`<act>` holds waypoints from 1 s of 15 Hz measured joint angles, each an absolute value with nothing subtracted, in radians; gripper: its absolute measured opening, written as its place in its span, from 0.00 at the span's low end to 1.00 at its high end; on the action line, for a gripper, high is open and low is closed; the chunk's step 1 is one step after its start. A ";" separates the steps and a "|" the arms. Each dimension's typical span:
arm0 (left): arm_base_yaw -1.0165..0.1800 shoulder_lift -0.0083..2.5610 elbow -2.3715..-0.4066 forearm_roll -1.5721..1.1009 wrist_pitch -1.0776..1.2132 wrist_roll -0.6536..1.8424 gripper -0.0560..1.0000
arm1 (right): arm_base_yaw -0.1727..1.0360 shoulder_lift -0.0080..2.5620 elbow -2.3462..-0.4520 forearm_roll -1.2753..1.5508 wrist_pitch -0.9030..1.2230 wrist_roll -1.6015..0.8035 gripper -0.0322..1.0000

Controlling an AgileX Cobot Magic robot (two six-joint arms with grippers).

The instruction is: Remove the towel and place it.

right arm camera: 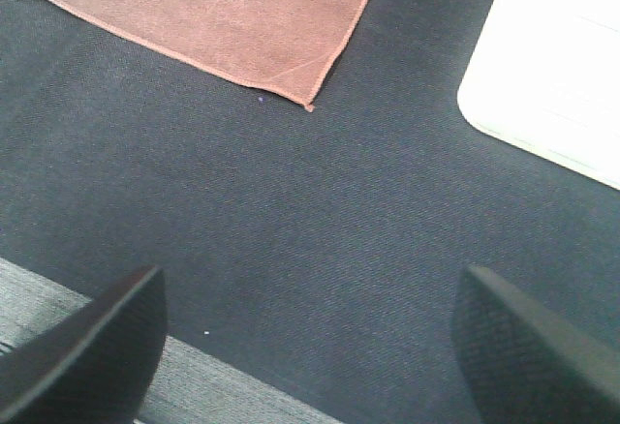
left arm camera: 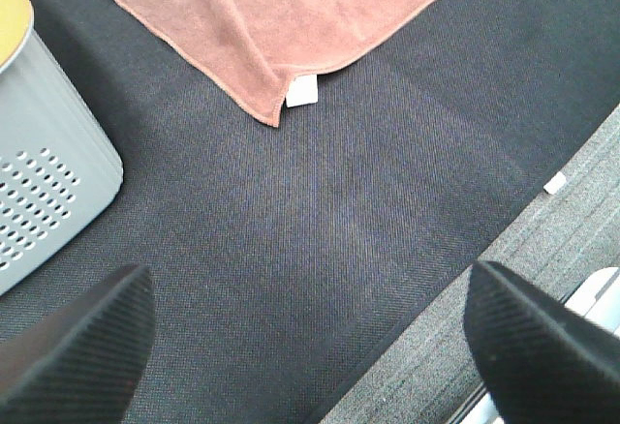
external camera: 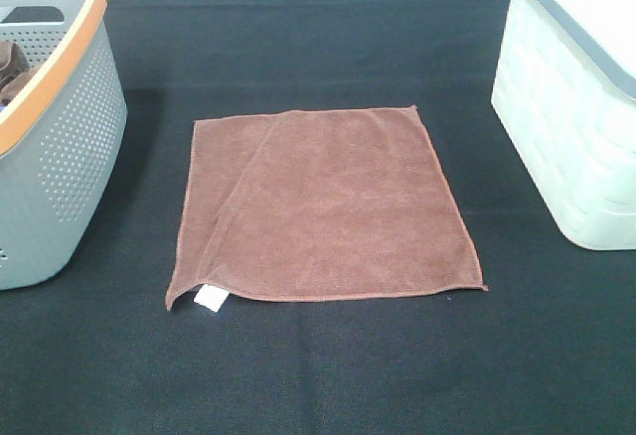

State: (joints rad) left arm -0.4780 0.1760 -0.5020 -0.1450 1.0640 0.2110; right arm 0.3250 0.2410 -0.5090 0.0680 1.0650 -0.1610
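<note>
The towel (external camera: 323, 207) is a reddish-brown cloth lying flat on the black table cover in the middle of the exterior high view, with a small white tag (external camera: 210, 298) at its near left corner and one edge folded over on the left. The left wrist view shows that tagged corner of the towel (left arm camera: 262, 17); my left gripper (left arm camera: 310, 337) is open above bare black cloth, well short of it. The right wrist view shows the towel's near right corner (right arm camera: 223, 17); my right gripper (right arm camera: 310, 332) is open too, apart from it. Neither gripper appears in the exterior high view.
A grey perforated basket (external camera: 60, 147) with an orange rim stands at the left and has brown cloth inside. A white bin (external camera: 571, 107) with a grey rim stands at the right. The table's grey front edge (left arm camera: 542, 279) lies close to both grippers.
</note>
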 joint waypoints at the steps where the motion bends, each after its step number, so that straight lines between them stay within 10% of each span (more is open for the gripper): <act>1: -0.478 0.176 -0.502 -0.145 1.064 0.211 0.83 | 0.325 0.241 -0.509 0.068 1.065 -0.160 0.77; 15: -0.403 0.170 -0.502 -0.127 1.060 0.200 0.83 | 0.264 0.241 -0.509 0.080 1.065 -0.159 0.77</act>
State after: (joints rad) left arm -0.4030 0.1700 -0.5020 -0.1270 1.0600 0.2000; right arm 0.2640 0.2410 -0.5090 0.0800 1.0650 -0.1590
